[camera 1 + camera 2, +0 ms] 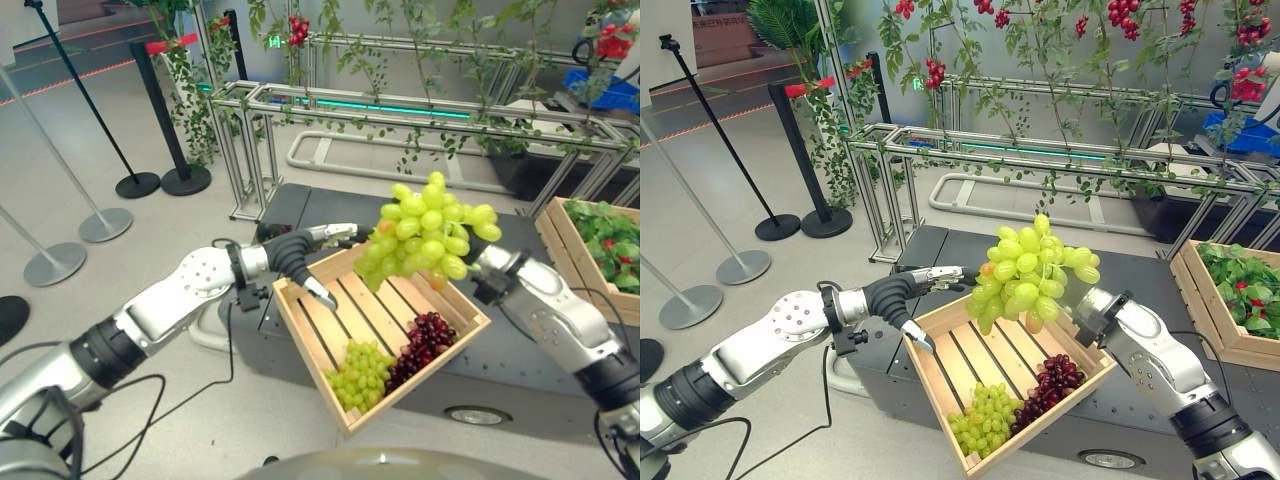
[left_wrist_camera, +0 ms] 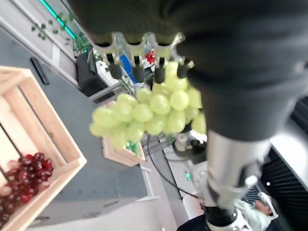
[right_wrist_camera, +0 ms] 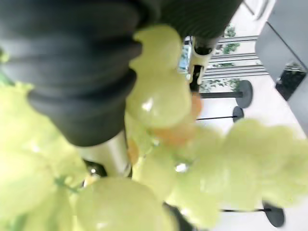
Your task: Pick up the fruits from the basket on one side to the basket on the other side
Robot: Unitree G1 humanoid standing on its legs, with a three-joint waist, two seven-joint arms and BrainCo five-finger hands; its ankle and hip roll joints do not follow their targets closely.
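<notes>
Green grapes (image 1: 430, 232) hang above the wooden crate (image 1: 300, 318), gripped by the right hand (image 1: 1081, 305). Left hand (image 1: 310, 262) moves open-fingered at the crate's far corner.

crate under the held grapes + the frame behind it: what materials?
Crate: looks like unfinished pale wood, with visible slats, gaps and plain board edges. Frame: appears to be silver metal, likely aluminium profile, with straight matte bars and bolted corners. The green grape bunch looks glossy; real or plastic is unclear.
</notes>
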